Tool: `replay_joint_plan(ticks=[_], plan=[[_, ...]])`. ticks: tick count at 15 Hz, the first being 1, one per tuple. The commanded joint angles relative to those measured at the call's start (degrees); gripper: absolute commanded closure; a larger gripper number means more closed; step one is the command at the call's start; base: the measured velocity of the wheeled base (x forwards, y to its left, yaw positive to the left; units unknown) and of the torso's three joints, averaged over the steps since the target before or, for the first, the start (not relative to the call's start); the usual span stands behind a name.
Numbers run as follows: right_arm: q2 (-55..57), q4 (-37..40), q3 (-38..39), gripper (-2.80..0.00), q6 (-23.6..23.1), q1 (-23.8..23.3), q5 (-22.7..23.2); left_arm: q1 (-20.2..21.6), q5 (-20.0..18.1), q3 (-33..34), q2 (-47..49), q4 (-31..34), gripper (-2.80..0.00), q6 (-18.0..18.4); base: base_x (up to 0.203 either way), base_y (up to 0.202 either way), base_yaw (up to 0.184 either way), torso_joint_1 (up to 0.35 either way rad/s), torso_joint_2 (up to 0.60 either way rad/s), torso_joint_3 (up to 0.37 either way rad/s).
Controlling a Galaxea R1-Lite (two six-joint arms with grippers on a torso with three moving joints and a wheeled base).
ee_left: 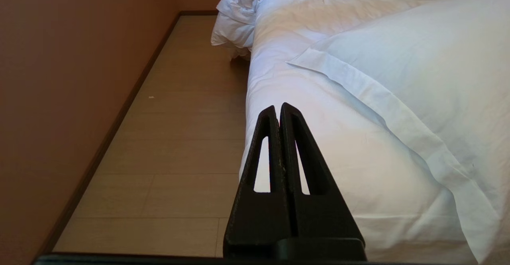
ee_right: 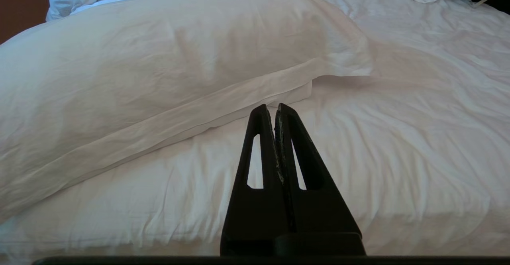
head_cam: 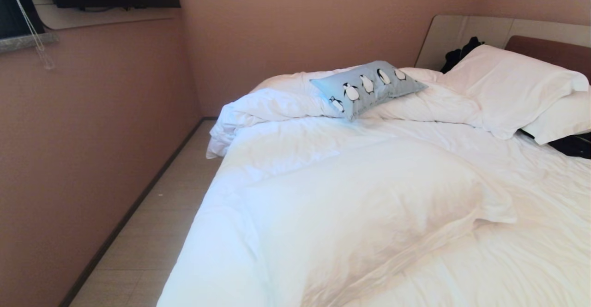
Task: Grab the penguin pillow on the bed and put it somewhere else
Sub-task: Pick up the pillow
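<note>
penguin pillow (head_cam: 367, 87) lies atop the rumpled duvet at the far side of the bed (head_cam: 415, 233). left pincer (ee_left: 277, 109) and right pincer (ee_right: 271, 110) both pressed together, empty, at near edge. reach not begun; next: approach, spread, grasp.

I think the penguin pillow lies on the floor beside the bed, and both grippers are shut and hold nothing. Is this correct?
Not quite. The head view shows the penguin pillow lying on the bed, on the rumpled duvet near the far end, not on the floor. The rest holds: the left gripper and right gripper are shut and hold nothing.
</note>
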Motion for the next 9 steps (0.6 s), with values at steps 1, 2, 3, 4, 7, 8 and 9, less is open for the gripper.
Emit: replay_joint_plan(ticks=[1, 2, 3, 4, 7, 8, 9], plan=[[0.0, 0.0, 0.0, 0.00, 0.0, 0.0, 0.0, 0.0, 0.0, 0.0, 0.0, 0.0, 0.00, 0.0, 0.000, 0.000, 0.000, 0.000, 0.00, 0.000], [0.0, 0.0, 0.0, 0.00, 0.0, 0.0, 0.0, 0.0, 0.0, 0.0, 0.0, 0.0, 0.00, 0.0, 0.000, 0.000, 0.000, 0.000, 0.00, 0.000], [0.0, 0.0, 0.0, 0.00, 0.0, 0.0, 0.0, 0.0, 0.0, 0.1, 0.0, 0.0, 0.00, 0.0, 0.000, 0.000, 0.000, 0.000, 0.00, 0.000], [0.0, 0.0, 0.0, 0.00, 0.0, 0.0, 0.0, 0.0, 0.0, 0.1, 0.0, 0.0, 0.00, 0.0, 0.000, 0.000, 0.000, 0.000, 0.00, 0.000], [0.0, 0.0, 0.0, 0.00, 0.1, 0.0, 0.0, 0.0, 0.0, 0.0, 0.0, 0.0, 0.00, 0.0, 0.000, 0.000, 0.000, 0.000, 0.00, 0.000], [0.0, 0.0, 0.0, 0.00, 0.1, 0.0, 0.0, 0.0, 0.0, 0.1, 0.0, 0.0, 0.00, 0.0, 0.000, 0.000, 0.000, 0.000, 0.00, 0.000], [0.0, 0.0, 0.0, 0.00, 0.1, 0.0, 0.0, 0.0, 0.0, 0.0, 0.0, 0.0, 0.00, 0.0, 0.000, 0.000, 0.000, 0.000, 0.00, 0.000]])
